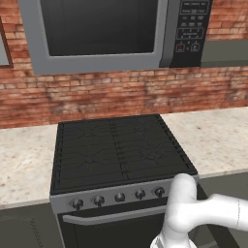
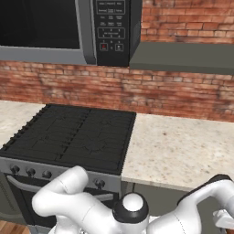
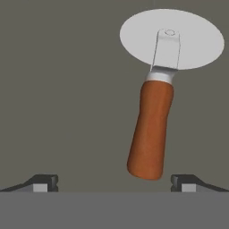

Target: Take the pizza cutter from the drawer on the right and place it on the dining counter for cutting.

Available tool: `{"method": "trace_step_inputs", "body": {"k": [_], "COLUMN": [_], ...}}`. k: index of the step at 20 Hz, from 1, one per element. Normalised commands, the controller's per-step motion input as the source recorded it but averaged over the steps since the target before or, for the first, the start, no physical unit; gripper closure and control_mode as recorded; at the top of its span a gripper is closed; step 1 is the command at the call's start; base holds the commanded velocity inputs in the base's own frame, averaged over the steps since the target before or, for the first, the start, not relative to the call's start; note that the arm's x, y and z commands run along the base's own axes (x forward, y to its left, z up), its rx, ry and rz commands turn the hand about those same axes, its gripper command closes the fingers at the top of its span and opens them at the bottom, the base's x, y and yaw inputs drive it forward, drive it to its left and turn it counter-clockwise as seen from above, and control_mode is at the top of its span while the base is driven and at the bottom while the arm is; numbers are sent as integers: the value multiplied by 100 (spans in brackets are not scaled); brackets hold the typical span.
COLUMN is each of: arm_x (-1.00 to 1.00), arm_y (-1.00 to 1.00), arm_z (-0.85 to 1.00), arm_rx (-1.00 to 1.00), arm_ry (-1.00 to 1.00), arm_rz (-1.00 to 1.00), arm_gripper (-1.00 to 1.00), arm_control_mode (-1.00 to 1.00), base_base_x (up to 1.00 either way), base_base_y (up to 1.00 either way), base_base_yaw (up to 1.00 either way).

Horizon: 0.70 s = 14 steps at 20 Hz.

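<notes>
In the hand view the pizza cutter (image 3: 151, 129) lies flat on the dark grey floor of the drawer (image 3: 67, 89). Its reddish-brown handle points toward me and its round silver blade (image 3: 197, 40) lies at the far end, the whole cutter tilted slightly right. My gripper (image 3: 116, 183) hovers above it, open. The two fingertips (image 3: 44, 182) stand wide apart, and the end of the handle lies just inside the right one. Nothing is between the fingers. The dining counter is out of view.
A black stove (image 1: 118, 150) with knobs and a silver oven bar handle (image 1: 111, 216) stands ahead, flanked by a beige stone top (image 2: 178, 146). A microwave (image 1: 106, 29) hangs on the brick wall above. My white arm (image 2: 91, 205) bends down to the lower right.
</notes>
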Motion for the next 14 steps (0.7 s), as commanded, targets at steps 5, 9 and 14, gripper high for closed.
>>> {"method": "trace_step_inputs", "body": {"k": [5,9,14], "arm_x": [6,1,0], "arm_y": [-5,-11,-18], "arm_z": [-9,-7,-4], "arm_rx": [0,2,2], "arm_ry": [0,0,0], "arm_rz": [2,3,0], "arm_gripper": [-100,-100,-100], "arm_control_mode": [-100,-100,-100], "base_base_x": [0,0,0], "base_base_y": [0,0,0], "base_base_yaw": [0,0,0]}}
